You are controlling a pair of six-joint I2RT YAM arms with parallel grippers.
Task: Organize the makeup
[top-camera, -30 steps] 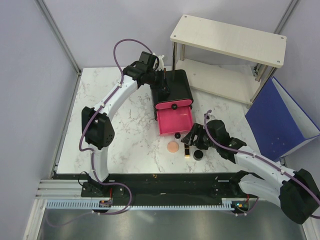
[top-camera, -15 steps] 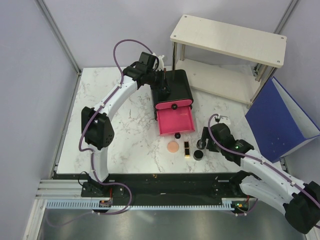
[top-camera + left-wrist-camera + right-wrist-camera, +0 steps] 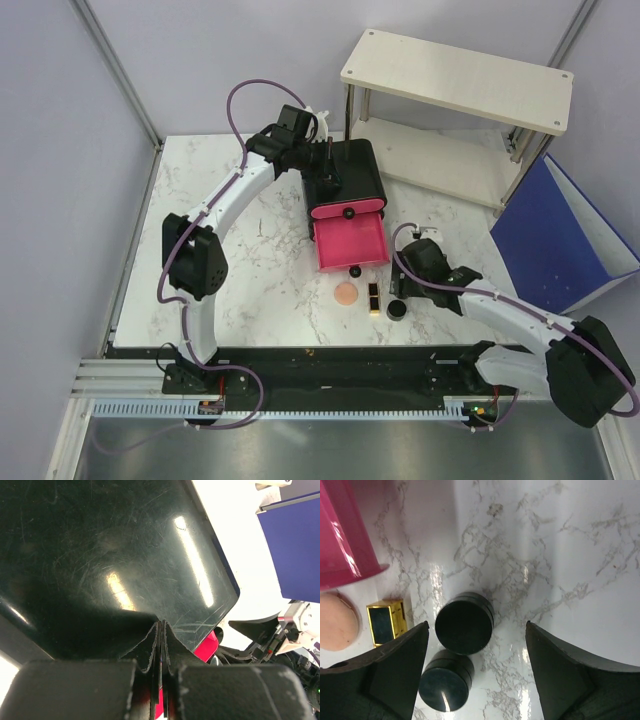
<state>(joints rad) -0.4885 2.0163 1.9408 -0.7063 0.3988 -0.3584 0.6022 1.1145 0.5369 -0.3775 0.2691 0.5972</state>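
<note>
fingers (image 3: 390,675) of my right gripper (image 3: 475,625) stand wide apart above two black jars (image 3: 465,622), holding nothing. lipstick (image 3: 386,622) and peach disc (image 3: 337,622) lie loose beside the open pink drawer (image 3: 345,530); i see no makeup in it. farther off, my left gripper (image 3: 161,630) is pinched together against the black box (image 3: 100,545). i judge the sorting barely begun.

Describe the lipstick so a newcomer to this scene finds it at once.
Find the black box with its pink drawer pulled open on the marble table. Just in front of the drawer lies a row of small cosmetics; the lipstick sits between the peach disc and a black jar. It alone is boxy with gold edges; its neighbours are round.
</note>
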